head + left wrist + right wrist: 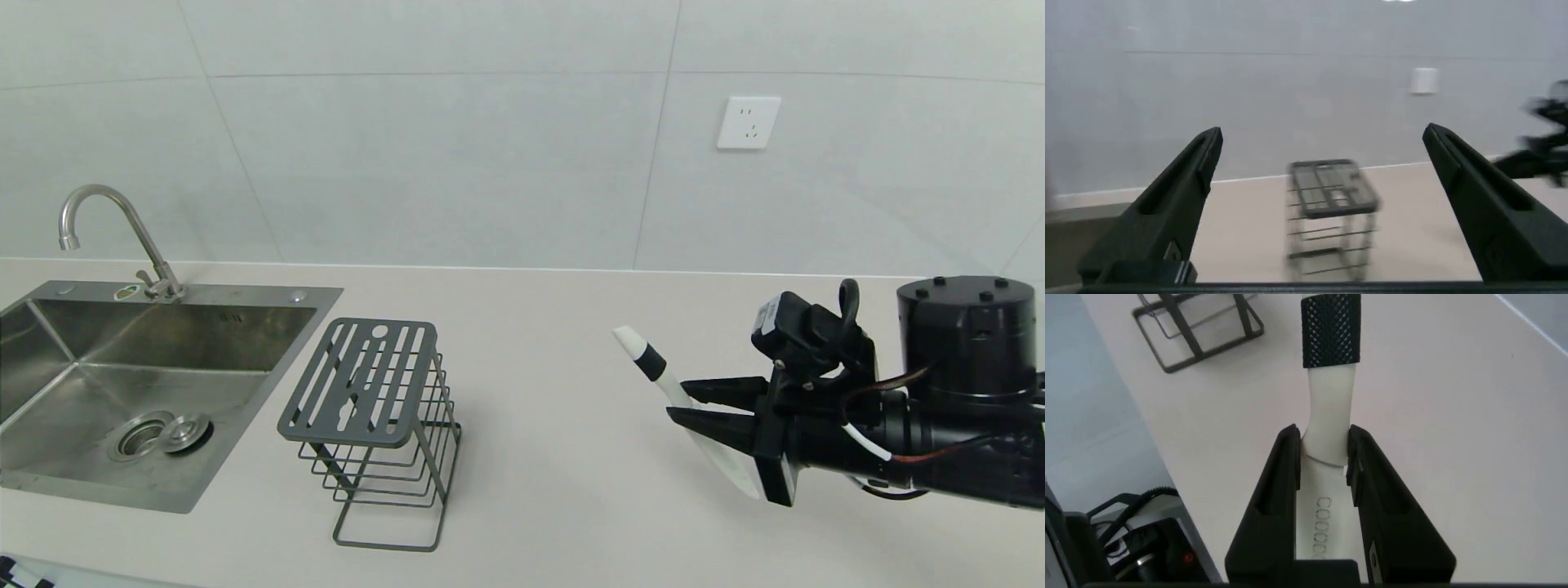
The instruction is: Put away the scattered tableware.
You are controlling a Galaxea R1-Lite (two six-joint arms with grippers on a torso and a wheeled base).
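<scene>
Table (555, 425): pale top that carries the rack and runs on from it to either side and back to the tiled wall.
Sink (245, 287): steel basin let into the table just to the left of the rack, apart from it.
Rack (359, 384): dark grey wire frame with a slotted top plate, standing upright on the table; no tableware in its slots.
Right pincer (678, 398): well to the right of the rack, with its tips turned towards it; the two fingers are clamped on the white utensil, one against each narrow edge.
Left pincer (1323, 135): faces the rack, which shows farther off between its two fingers; the fingers stand wide apart with nothing in them.
White utensil (651, 362): held in the right pincer, well apart from the rack; its end with the black textured band sticks out past the fingertips towards the rack and slants upward, while the broad end lies back between the fingers. Whether it touches the table I cannot tell.
Faucet (140, 234): curved steel spout on the sink's back rim, left of the rack and farther back.
Wall socket (749, 122): white plate on the wall, right of the rack and higher.
Drain plug (184, 431): lying in the sink's bottom, left of the rack.
</scene>
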